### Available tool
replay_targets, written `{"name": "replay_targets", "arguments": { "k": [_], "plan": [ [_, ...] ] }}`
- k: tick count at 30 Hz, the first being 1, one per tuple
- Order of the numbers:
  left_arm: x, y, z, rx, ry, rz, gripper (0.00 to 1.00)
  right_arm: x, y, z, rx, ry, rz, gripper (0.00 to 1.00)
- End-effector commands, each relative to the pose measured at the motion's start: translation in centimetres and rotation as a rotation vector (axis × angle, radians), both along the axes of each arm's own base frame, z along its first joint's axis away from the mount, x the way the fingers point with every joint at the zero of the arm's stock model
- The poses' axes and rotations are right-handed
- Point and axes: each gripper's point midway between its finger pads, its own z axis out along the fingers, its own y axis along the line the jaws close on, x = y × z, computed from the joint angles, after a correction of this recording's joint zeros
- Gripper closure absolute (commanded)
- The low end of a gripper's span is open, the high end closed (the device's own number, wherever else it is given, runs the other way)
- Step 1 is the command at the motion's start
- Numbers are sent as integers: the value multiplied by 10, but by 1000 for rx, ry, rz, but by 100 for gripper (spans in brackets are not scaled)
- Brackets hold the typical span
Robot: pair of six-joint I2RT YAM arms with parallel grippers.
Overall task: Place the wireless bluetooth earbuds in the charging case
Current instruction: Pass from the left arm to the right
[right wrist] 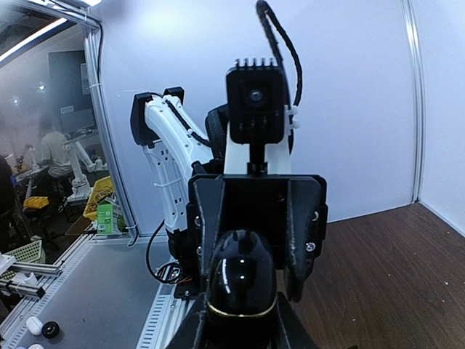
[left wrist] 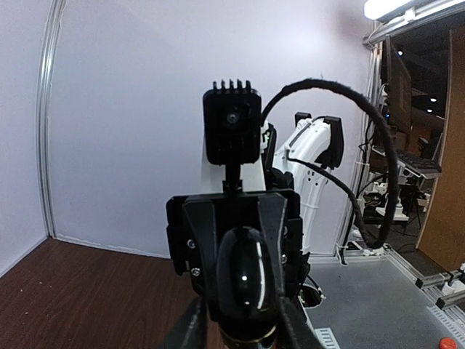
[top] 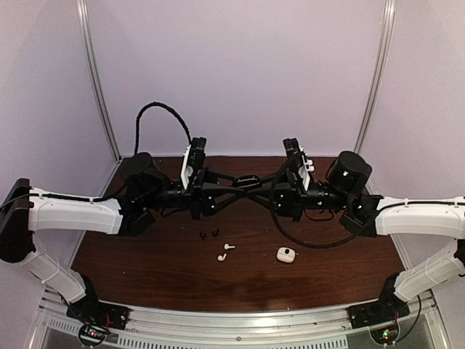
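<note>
A glossy black charging case [top: 247,179] is held in the air between both arms at the table's middle back. My left gripper [top: 234,182] is opening around its left end and my right gripper [top: 261,182] is shut on its right end. In the left wrist view my gripper [left wrist: 243,309] is opening around the case [left wrist: 245,280]. In the right wrist view my gripper [right wrist: 242,316] clamps the case [right wrist: 242,280], which shows a gold seam. On the table lie two black earbuds [top: 203,234] [top: 215,232] and two white earbuds [top: 229,247] [top: 221,257].
A small white charging case [top: 285,254] sits on the brown table [top: 145,269] to the right of the white earbuds. A black cable [top: 305,240] loops in the air under the right arm. White walls close in the back and sides.
</note>
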Motion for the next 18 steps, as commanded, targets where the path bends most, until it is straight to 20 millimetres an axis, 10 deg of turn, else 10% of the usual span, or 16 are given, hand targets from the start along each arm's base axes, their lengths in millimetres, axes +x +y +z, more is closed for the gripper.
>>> {"name": "replay_targets", "arguments": {
  "k": [1,18],
  "plan": [
    [3,5,7,3,-22,52,52,-10,-2,7,2,-26,37,83],
    [11,10,1,207,-81,104,50,8,-8,-17,-123,-78,-96,87]
  ]
}}
